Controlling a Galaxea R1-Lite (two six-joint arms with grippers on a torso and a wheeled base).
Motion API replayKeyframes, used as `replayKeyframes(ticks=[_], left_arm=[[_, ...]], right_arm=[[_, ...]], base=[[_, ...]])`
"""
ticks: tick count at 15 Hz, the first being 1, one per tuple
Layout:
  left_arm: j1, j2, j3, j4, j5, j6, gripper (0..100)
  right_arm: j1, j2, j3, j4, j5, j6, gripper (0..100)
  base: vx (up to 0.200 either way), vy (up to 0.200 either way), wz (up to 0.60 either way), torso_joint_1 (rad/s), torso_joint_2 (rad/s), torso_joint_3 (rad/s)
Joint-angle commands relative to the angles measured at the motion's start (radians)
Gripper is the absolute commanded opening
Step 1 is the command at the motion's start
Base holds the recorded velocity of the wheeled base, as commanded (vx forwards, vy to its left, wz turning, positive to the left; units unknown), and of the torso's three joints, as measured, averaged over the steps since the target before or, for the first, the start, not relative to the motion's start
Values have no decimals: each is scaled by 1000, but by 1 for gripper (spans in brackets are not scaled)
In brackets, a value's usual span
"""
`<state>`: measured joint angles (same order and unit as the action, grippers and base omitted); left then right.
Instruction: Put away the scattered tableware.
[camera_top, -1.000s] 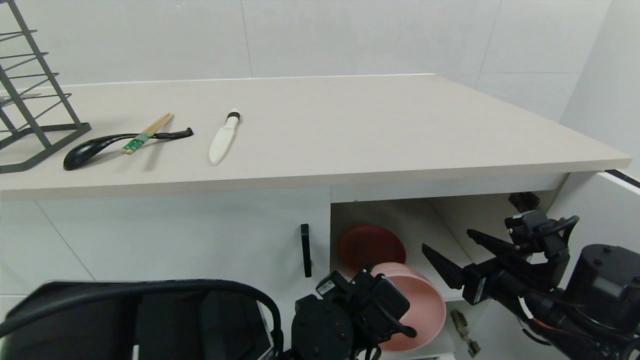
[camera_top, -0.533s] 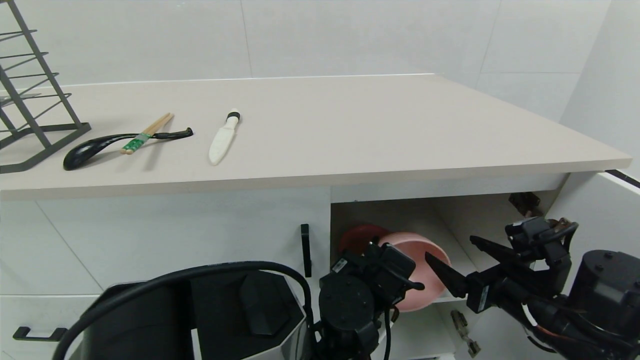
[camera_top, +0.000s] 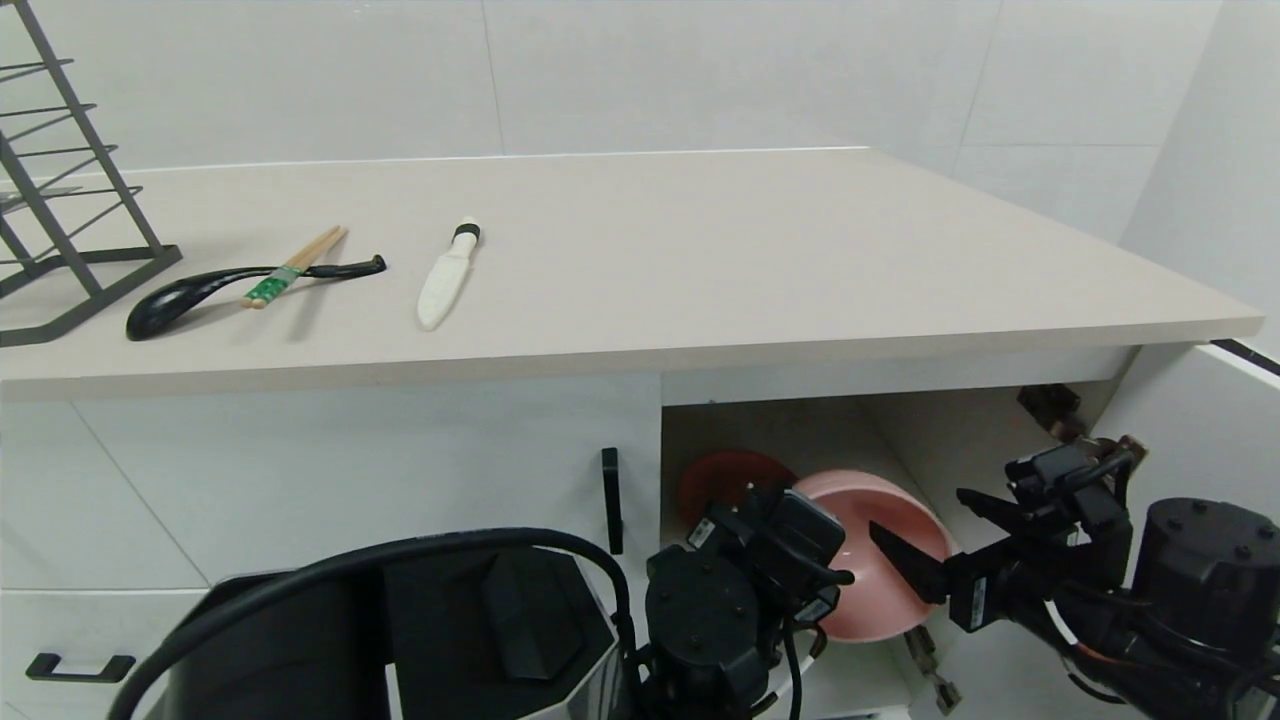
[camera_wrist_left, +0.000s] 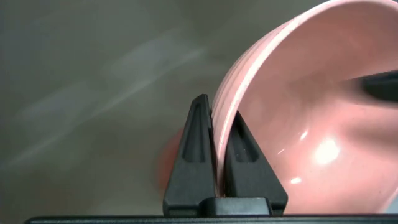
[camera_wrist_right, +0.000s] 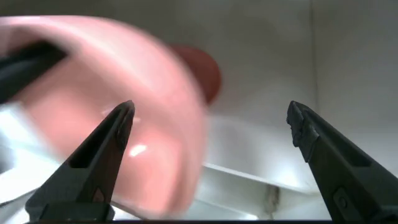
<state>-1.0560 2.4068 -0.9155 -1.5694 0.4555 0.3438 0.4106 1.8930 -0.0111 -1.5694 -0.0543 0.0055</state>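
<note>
White wall tiles (camera_top: 700, 70) back a long beige countertop (camera_top: 700, 260) in a kitchen, with white cabinets below it. The left cabinet door (camera_top: 350, 470) is shut and carries a black vertical handle (camera_top: 611, 500). The compartment (camera_top: 800, 425) to its right stands open.

A dark wire rack (camera_top: 120, 285) sits at the counter's far left end.

Inside the open compartment, a pink bowl (camera_top: 880, 540) (camera_wrist_left: 311, 124) (camera_wrist_right: 93, 74) is tilted on its side with its hollow facing the front. The left gripper (camera_top: 830, 578) (camera_wrist_left: 217, 124) holds it there, jaws pinching the bowl's rim with one finger inside the wall and one outside. Behind the bowl, a red plate (camera_top: 725, 480) (camera_wrist_right: 202, 71) sits toward the back of the compartment.

The right gripper (camera_top: 918, 510) (camera_wrist_right: 209, 107) hangs just right of the bowl at the compartment's mouth. Its jaws are spread wide and hold nothing, and its lower finger shows against the bowl's inside. Whether it touches the bowl cannot be told.

On the counter, a black spoon (camera_top: 175, 297) lies near the rack with its bowl end toward the front edge. A white knife (camera_top: 447, 277) with a black band near its far end lies apart to the right. A pair of wooden chopsticks (camera_top: 295, 265) rests across the spoon's handle.
</note>
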Motion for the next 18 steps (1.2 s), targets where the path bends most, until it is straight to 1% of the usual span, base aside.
replayKeyframes(ticks=[1, 2, 3, 5, 6, 8, 10, 11, 14, 15, 17, 18], left_arm=[[-1, -41, 27, -1, -44, -12, 0], [-1, -54, 35, -1, -74, -12, 0], [2, -60, 32, -1, -84, -12, 0], [10, -61, 27, -1, -84, -12, 0], [10, -63, 26, -1, -84, -12, 0], [16, -61, 14, -1, -80, -12, 0], [30, -57, 14, -1, -81, -12, 0], [31, -54, 14, -1, -81, -12, 0], [25, -51, 18, -1, -81, -17, 0], [21, -51, 18, -1, -81, -19, 100], [10, -49, 21, -1, -81, -23, 100], [-4, -46, 32, -1, -81, -35, 100]], right_arm=[[-13, 34, -1, -1, 2, -2, 100], [-13, 32, -4, -1, 2, -2, 100], [-16, 31, -10, -1, 1, -2, 100], [-12, 26, -7, -1, 1, -6, 100], [-10, 24, -7, -1, 1, -9, 0], [7, 1, -6, -1, 1, -16, 0], [66, -37, -1, -1, -3, -15, 0], [82, -46, -3, -1, -4, -13, 0], [80, -40, -4, -1, -4, -9, 0], [79, -38, -6, -1, -4, -7, 0], [69, -11, -6, -1, -4, -7, 0], [56, -2, -4, -1, -4, -7, 0]], base=[[0, 0, 0, 0, 0, 0], [0, 0, 0, 0, 0, 0], [0, 0, 0, 0, 0, 0], [0, 0, 0, 0, 0, 0], [0, 0, 0, 0, 0, 0], [0, 0, 0, 0, 0, 0], [0, 0, 0, 0, 0, 0], [0, 0, 0, 0, 0, 0], [0, 0, 0, 0, 0, 0], [0, 0, 0, 0, 0, 0], [0, 0, 0, 0, 0, 0], [0, 0, 0, 0, 0, 0]])
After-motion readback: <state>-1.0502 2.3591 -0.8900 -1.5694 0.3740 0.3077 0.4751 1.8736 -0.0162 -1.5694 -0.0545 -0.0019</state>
